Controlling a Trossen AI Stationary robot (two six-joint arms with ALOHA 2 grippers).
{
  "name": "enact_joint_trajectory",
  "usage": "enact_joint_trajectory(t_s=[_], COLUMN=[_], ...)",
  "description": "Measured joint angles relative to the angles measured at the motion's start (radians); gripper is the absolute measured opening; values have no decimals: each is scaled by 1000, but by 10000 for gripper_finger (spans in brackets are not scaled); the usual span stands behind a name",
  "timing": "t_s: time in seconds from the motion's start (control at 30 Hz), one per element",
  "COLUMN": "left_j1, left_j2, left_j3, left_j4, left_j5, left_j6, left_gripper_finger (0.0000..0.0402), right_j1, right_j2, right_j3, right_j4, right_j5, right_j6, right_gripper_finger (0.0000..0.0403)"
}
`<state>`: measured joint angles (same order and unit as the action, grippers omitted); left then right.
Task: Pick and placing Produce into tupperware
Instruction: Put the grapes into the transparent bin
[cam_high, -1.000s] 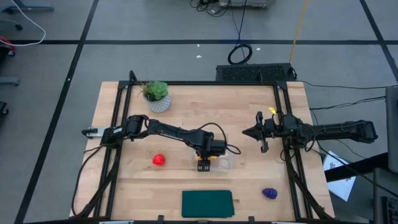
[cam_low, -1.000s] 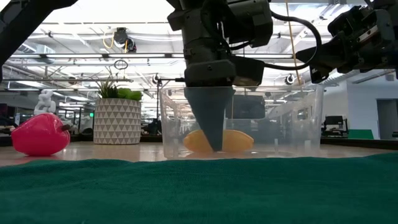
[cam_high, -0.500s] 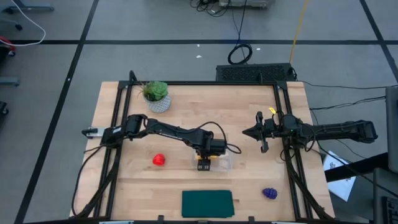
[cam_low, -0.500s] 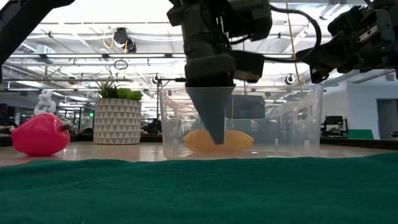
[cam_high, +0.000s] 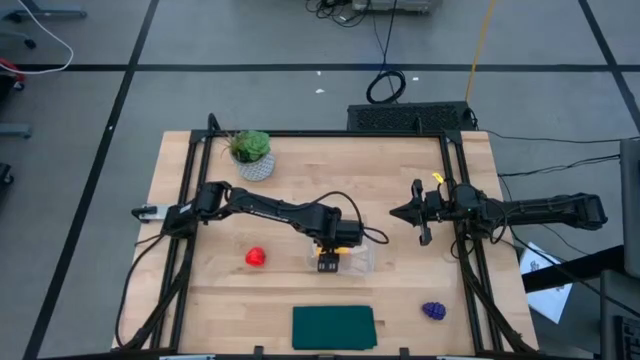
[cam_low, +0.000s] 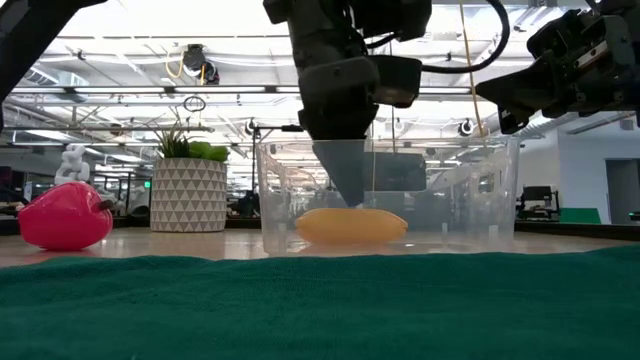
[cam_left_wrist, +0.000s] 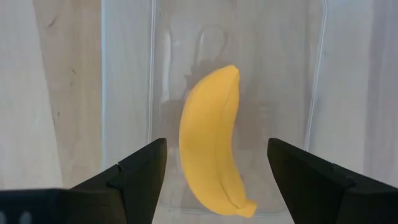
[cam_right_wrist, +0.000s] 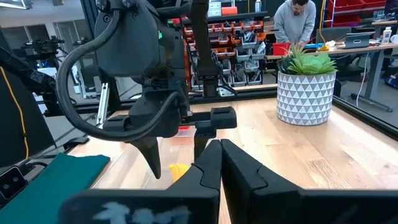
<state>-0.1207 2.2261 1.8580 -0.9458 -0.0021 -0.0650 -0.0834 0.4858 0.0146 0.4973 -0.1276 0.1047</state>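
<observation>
The yellow banana (cam_left_wrist: 211, 143) lies flat on the floor of the clear tupperware (cam_high: 362, 262) near the table's middle. My left gripper (cam_left_wrist: 216, 148) hangs open just above it, pointing down, a finger on either side of the banana and clear of it; in the low view its fingertip (cam_low: 350, 195) ends above the banana (cam_low: 350, 225). The red round fruit (cam_high: 256, 257) rests on the table left of the tupperware. The purple grape bunch (cam_high: 433, 311) sits near the front right corner. My right gripper (cam_high: 395, 212) waits shut at the right side, held level.
A dark green mat (cam_high: 333, 327) lies at the front edge, just in front of the tupperware. A potted plant (cam_high: 250, 152) stands at the far left. A person (cam_right_wrist: 297, 22) stands in the room beyond the table.
My left gripper has risen a little inside the tupperware and stayed open. The banana has kept its place on the tupperware floor.
</observation>
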Motion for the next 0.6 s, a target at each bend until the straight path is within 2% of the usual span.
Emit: enact_joint_trajectory(t_s=[0.6], left_j1=[0], left_j2=[-21], left_j3=[0], left_j4=[-23], left_j5=[0], left_j6=[13], left_gripper_finger=[285], right_j1=[0], right_j2=[0], right_j3=[0], right_j4=[4], right_j5=[0], right_j6=[0], right_gripper_finger=[0])
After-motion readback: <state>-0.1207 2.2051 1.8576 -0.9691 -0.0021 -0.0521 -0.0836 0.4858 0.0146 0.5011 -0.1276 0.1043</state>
